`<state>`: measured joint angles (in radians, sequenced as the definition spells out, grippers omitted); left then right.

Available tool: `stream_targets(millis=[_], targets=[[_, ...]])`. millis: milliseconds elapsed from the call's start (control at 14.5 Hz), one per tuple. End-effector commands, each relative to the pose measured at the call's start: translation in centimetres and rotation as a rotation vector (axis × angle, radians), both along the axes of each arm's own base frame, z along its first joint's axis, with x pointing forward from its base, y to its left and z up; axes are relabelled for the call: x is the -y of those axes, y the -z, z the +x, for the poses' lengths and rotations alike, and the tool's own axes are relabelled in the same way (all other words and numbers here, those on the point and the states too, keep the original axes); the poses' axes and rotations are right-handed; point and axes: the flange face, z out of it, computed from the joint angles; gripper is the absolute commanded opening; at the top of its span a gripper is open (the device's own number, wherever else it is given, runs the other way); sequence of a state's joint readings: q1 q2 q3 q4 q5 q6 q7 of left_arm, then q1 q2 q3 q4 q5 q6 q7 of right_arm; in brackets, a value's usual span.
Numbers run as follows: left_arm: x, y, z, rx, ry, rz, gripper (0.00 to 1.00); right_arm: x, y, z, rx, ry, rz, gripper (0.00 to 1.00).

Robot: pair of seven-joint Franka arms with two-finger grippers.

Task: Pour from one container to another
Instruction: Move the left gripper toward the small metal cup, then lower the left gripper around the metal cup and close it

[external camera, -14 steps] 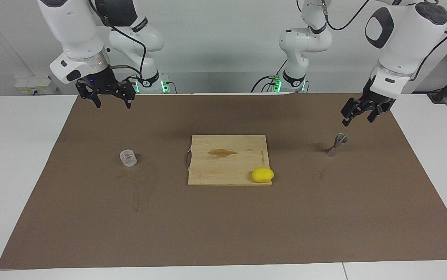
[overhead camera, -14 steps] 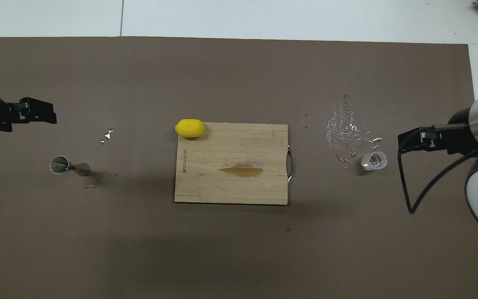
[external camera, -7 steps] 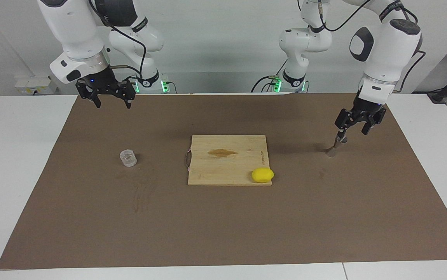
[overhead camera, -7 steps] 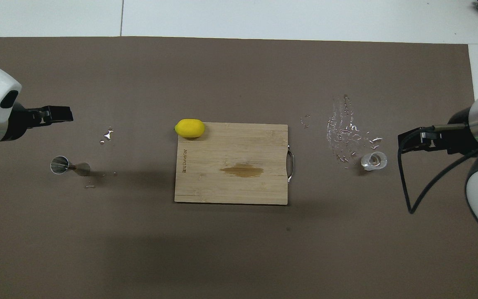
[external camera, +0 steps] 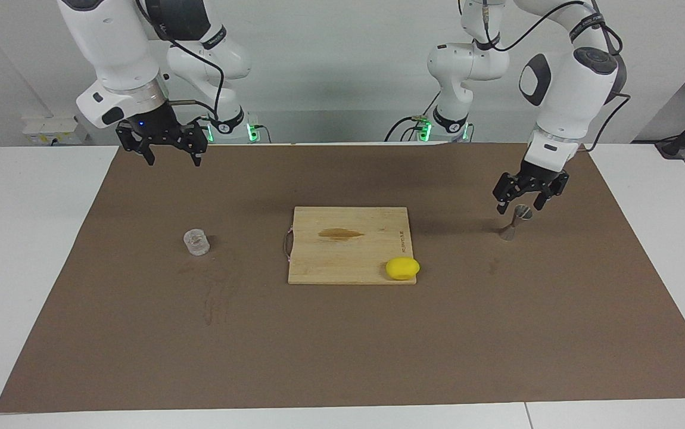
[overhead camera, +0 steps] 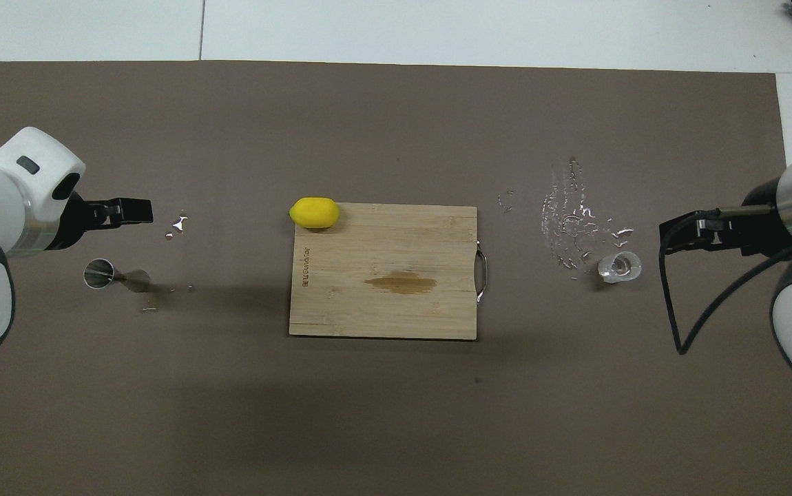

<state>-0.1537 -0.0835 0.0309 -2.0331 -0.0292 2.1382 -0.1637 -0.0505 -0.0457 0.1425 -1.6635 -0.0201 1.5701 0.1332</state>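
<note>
Brown matting (external camera: 342, 333) covered the table. Over one second the left gripper (external camera: 518, 204) was lowered, fingers spread, toward the jigger (external camera: 515, 221); a grasp was judged imminent. The right gripper (external camera: 173, 156) waited, spread, above the mat's right side; the glass cup (external camera: 196, 242) was untouched.

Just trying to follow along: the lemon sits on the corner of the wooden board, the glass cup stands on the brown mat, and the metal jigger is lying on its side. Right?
Not quite: the metal jigger stands upright on the brown mat, as the facing view shows. The lemon does sit on the wooden board's corner, and the glass cup stands on the mat.
</note>
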Motion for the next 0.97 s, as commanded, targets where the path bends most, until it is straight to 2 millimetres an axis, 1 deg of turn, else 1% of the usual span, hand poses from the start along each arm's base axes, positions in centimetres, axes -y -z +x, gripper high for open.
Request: stream_targets(millis=[0,69,138,414,553,691,760,829,898], targets=[[0.7,-0.3,-1.2,-0.010,0.007,0.013,1.00,0.4,-0.3,-0.2,-0.001,-0.010,0.001,1.00],[1.9,-0.3,-1.4,-0.009,0.028,0.013,1.00,0.5,-0.3,-0.2,-0.001,-0.009,0.001,1.00],[2.7,-0.1,-1.7,-0.020,0.044,0.014,1.00,0.4,-0.3,-0.2,-0.001,-0.010,0.001,1.00],[3.4,-0.1,-2.1,-0.046,0.080,0.022,1.00,0.5,-0.3,-0.2,-0.001,-0.009,0.001,1.00],[4.2,-0.2,-2.2,-0.062,0.110,0.028,1.00,0.4,-0.3,-0.2,-0.001,-0.010,0.001,1.00],[4.0,-1.0,-2.0,-0.078,0.112,0.014,1.00,0.4,-0.3,-0.2,-0.001,-0.010,0.001,1.00],[3.9,-1.2,-1.8,-0.076,0.139,-0.013,1.00,0.5,-0.3,-0.2,-0.001,-0.009,0.001,1.00],[3.5,-1.5,-1.4,-0.072,0.188,-0.067,1.00,0.5,-0.3,-0.2,-0.001,-0.009,0.001,1.00],[2.5,-1.8,-1.1,-0.062,0.240,-0.105,1.00,0.4,-0.3,-0.2,-0.001,-0.010,0.001,1.00]])
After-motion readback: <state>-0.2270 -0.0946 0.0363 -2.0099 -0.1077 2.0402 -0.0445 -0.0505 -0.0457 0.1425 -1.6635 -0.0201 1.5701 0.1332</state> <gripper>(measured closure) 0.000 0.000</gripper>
